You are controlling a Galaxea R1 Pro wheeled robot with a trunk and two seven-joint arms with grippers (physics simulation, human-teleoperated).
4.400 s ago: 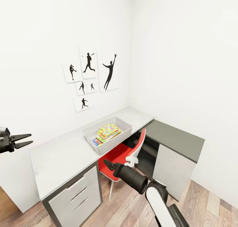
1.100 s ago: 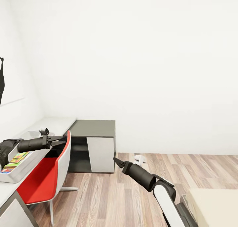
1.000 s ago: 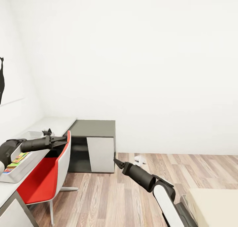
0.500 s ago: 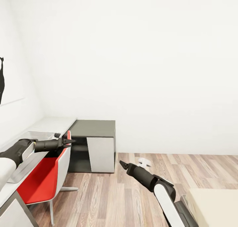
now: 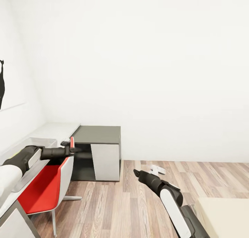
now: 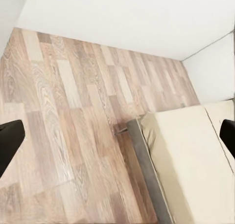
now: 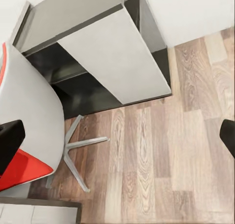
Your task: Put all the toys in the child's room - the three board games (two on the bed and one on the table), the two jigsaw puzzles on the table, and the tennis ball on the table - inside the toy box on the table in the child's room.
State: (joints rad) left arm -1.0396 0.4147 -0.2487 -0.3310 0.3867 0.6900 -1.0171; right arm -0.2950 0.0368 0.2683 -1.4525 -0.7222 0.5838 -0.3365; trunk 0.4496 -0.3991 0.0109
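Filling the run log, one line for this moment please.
phase: turning toward bed | left gripper: open, empty | right gripper: open, empty | toy box: on table

Toy box (image 5: pixel 43 141): light-grey rim seen on the table.
Table (image 5: pixel 57 129): pale top along the wall.
Bed (image 6: pixel 196 160): beige mattress, grey frame edge.
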